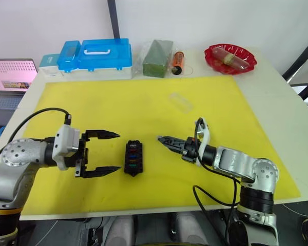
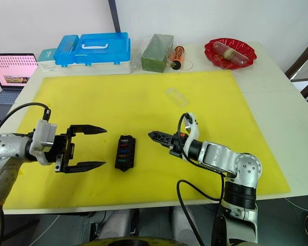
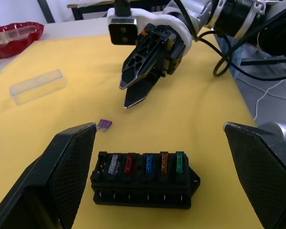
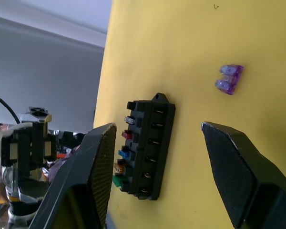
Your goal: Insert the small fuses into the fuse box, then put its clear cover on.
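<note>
The fuse box [image 1: 133, 158] is lying on the yellow mat [image 1: 143, 107] between the 2 grippers, the left gripper [image 1: 103, 153] sitting just at its 9 o'clock with fingers spread wide apart and holding nothing, and the right gripper [image 1: 162, 139] pointing at it from its 3 o'clock. In the right wrist view that gripper's fingers are standing apart and empty. 5 small fuses are sitting in 1 row of the box: grey [image 3: 113, 165], red [image 3: 129, 163], blue [image 3: 148, 163], orange [image 3: 164, 162] and green [image 3: 179, 162], with 1 end slot beside the grey fuse showing empty. 1 purple fuse [image 3: 104, 124] is lying loose on the mat near the box, between it and the right gripper's tips. 1 clear cover [image 1: 180, 101] is resting on the mat well apart, toward 1 o'clock from the box. The mat is covering a white table [image 1: 277, 97].
</note>
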{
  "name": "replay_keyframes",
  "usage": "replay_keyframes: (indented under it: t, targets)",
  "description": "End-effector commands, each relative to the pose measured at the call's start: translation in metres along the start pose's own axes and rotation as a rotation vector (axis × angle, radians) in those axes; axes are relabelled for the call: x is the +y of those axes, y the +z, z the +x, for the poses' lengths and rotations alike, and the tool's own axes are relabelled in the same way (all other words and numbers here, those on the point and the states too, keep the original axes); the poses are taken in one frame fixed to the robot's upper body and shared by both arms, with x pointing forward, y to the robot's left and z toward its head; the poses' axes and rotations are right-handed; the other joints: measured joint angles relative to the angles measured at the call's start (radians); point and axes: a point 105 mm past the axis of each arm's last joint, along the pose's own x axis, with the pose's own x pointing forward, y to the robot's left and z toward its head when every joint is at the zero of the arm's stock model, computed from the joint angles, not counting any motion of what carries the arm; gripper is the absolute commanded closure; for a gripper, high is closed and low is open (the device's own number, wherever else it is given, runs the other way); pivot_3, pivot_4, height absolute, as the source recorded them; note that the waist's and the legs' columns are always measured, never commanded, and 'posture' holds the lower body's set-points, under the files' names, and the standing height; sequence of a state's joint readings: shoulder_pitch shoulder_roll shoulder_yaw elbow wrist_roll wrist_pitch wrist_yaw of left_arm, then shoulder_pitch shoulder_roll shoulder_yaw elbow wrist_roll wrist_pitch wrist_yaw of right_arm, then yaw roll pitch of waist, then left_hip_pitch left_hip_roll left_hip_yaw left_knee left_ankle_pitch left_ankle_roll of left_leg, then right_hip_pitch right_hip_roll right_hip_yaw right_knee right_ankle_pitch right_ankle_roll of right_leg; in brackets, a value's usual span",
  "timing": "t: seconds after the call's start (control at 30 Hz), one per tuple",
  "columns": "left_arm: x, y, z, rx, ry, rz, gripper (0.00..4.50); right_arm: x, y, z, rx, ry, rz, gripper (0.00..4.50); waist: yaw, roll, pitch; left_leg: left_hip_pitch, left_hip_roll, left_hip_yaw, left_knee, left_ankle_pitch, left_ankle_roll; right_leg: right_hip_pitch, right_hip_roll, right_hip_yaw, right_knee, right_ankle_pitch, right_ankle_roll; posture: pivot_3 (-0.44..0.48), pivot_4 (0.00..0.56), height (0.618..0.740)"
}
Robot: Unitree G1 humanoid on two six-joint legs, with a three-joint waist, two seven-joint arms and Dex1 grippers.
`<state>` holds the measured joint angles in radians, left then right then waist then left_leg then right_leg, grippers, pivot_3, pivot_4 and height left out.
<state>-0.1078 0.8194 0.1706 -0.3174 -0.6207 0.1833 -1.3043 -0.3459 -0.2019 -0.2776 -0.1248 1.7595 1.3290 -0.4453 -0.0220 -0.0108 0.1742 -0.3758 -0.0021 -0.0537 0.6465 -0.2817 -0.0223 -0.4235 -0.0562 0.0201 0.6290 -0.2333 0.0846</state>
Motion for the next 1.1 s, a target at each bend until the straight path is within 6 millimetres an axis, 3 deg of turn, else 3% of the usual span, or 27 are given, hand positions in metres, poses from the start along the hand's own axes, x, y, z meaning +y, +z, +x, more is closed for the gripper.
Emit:
replay_keyframes:
  t: [0.03, 0.6, 0.97, 1.1]
  targets:
    - [0.0, 0.008, 0.003, -0.013, -0.005, 0.037, 0.0, 0.002, 0.002, 0.001, -0.007, 0.003, 0.032, 1.52, 0.0, 0.0, 0.0, 0.0, 0.0, 0.0, 0.0, 0.0, 0.0, 0.0, 0.0, 0.0, 0.0, 0.0, 0.0, 0.0, 0.15, 0.74]
    - [0.006, 0.009, 0.005, -0.02, 0.02, 0.059, 0.0, -0.017, 0.017, 0.024, -0.071, -0.096, 0.049, 1.52, 0.001, 0.0, 0.0, 0.0, 0.0, 0.0, 0.0, 0.0, 0.0, 0.0, 0.0, 0.0, 0.0, 0.0, 0.0, 0.0, 0.15, 0.74]
    - [0.007, 0.008, 0.005, -0.019, 0.019, 0.064, 0.0, -0.022, 0.013, 0.035, -0.061, -0.107, 0.034, 1.52, 0.0, 0.0, 0.0, 0.0, 0.001, 0.0, 0.0, 0.0, 0.0, 0.0, 0.001, 0.0, 0.0, 0.0, -0.001, 0.0, 0.15, 0.74]
    - [0.008, 0.009, 0.006, -0.022, 0.015, 0.066, 0.0, -0.026, 0.011, 0.038, -0.05, -0.121, 0.021, 2.36, 0.0, 0.0, 0.0, 0.0, 0.001, 0.0, 0.0, 0.0, 0.0, 0.0, 0.001, 0.0, 0.0, 0.0, -0.001, 0.0, 0.15, 0.74]
